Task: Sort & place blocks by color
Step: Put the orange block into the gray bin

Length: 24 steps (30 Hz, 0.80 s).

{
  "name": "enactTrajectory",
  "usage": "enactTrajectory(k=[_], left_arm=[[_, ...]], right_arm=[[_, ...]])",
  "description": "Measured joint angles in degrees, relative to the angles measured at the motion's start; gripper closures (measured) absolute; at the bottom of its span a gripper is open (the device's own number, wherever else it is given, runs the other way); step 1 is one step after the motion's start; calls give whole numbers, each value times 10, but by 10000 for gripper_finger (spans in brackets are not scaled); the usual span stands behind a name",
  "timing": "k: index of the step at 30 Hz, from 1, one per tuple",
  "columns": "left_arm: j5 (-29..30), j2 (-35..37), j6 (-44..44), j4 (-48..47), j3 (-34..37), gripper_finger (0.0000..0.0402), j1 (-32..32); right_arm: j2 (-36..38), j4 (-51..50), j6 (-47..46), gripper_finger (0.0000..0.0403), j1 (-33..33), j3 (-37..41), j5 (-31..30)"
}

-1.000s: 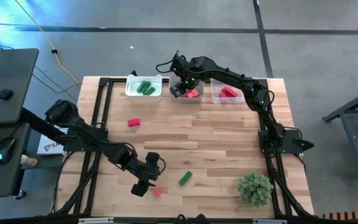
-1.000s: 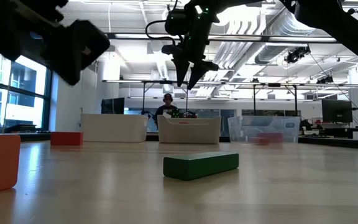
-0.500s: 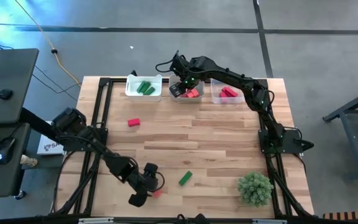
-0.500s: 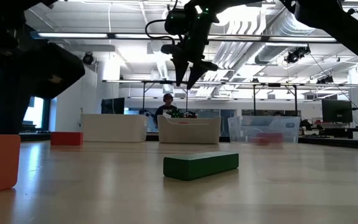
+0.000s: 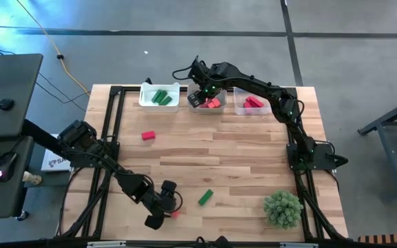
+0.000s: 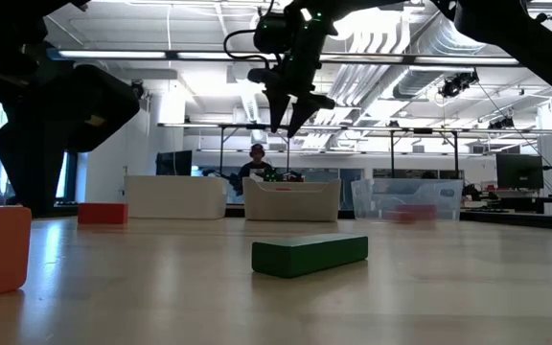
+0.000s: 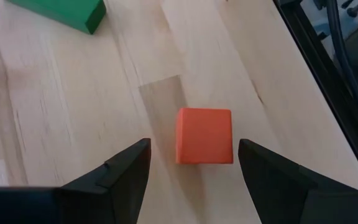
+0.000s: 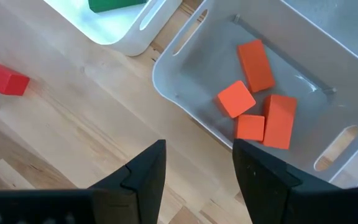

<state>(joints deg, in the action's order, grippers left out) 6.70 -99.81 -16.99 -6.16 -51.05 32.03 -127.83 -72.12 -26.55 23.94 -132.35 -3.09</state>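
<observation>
Sorting looks well past halfway from where I stand. Taking the wooden table first, three trays sit in a row along its far edge. The white tray at the left end of that row already holds green blocks. The middle tray holds four salmon-pink blocks, and the clear tray at the right end holds red ones.

Three pieces are left out on the bare wood. A red block lies in front of the white tray, well apart from it. A green bar lies near the table's front edge, and a salmon-pink cube sits just beside it, closer to that edge.

The right gripper hangs above the middle tray with its fingers parted and nothing between them. The left gripper is low over the salmon-pink cube, jaws spread wide on either side of it and not touching it, so my guess is that this cube goes next. A bushy green plant ball sits at the table's front right corner, out of the way.
</observation>
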Motion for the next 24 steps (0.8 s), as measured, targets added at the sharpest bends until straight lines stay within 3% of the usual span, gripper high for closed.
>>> enactTrajectory(k=[17,24], left_arm=[[-11,-26,-6,30,0,199,0],[-8,-25,-3,30,0,241,-1]], right_arm=[[0,7,0,230,0,0,-2],[0,9,0,230,0,0,-2]])
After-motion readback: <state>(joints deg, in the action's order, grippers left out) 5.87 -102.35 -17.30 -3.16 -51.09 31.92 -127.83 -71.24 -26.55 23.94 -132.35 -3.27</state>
